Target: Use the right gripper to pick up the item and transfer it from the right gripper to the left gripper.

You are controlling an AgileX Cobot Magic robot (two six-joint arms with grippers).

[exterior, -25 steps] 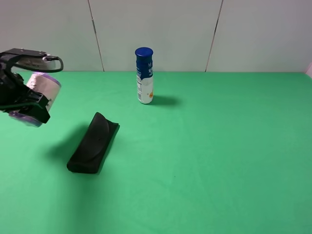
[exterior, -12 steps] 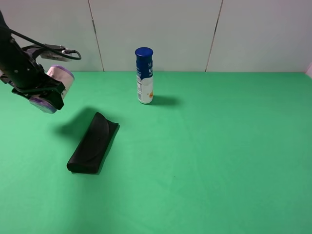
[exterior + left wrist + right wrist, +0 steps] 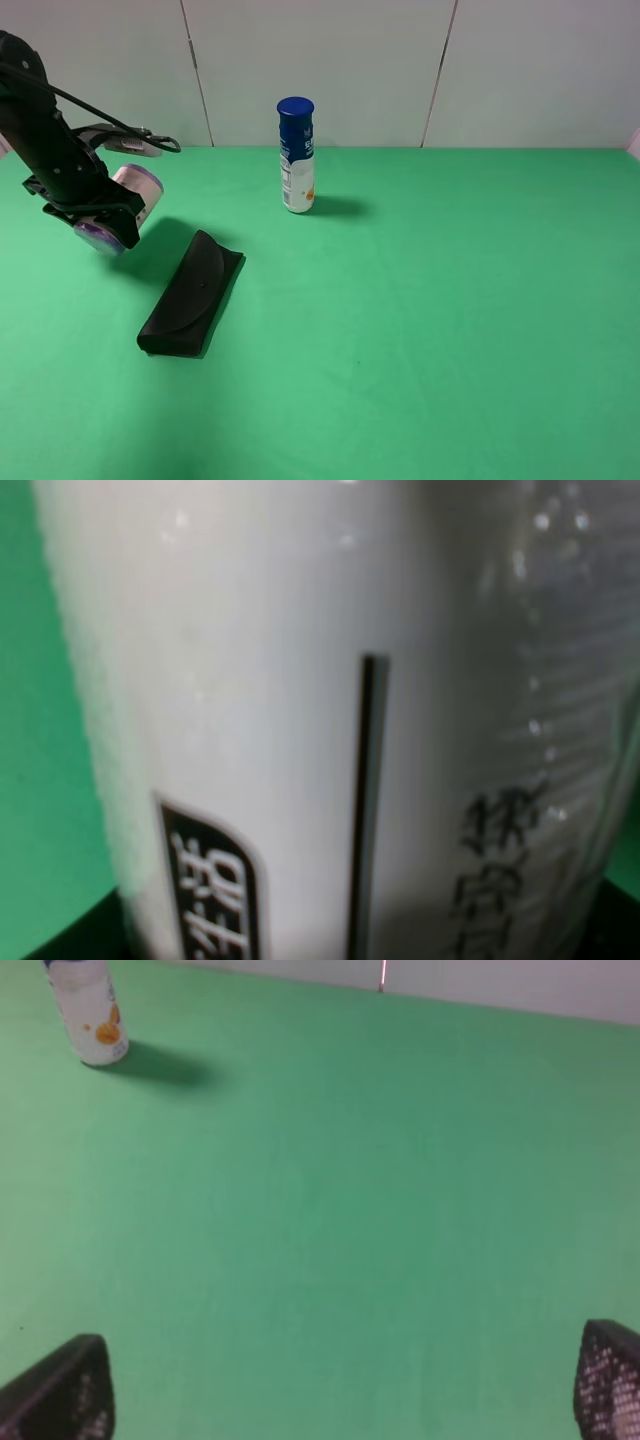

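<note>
Green desk [image 3: 420, 300] in the exterior high view: left gripper [image 3: 105, 205] sits at the far left, above the surface, its arm slanting down from the upper left corner with a black cable looping over it. Jaws are clamped on the item [image 3: 122, 208], which is tilted, long axis running from purple lid at upper right to purple rim at lower left, just beside the far end of the flat black case [image 3: 191, 293] but apart from it. Blue-capped white bottle [image 3: 296, 155] stands upright near the back wall, well apart; its print is too small to read. Right arm is not visible in this view. Left wrist view: the item [image 3: 330, 720] fills the frame, cream side with a thin dark vertical line and blurred dark characters, unreadable. Right wrist view: right gripper [image 3: 345, 1390] hangs over bare desk [image 3: 330, 1210], jaws spread wide, nothing between them; the bottle [image 3: 88, 1010] is off in the distance.
</note>
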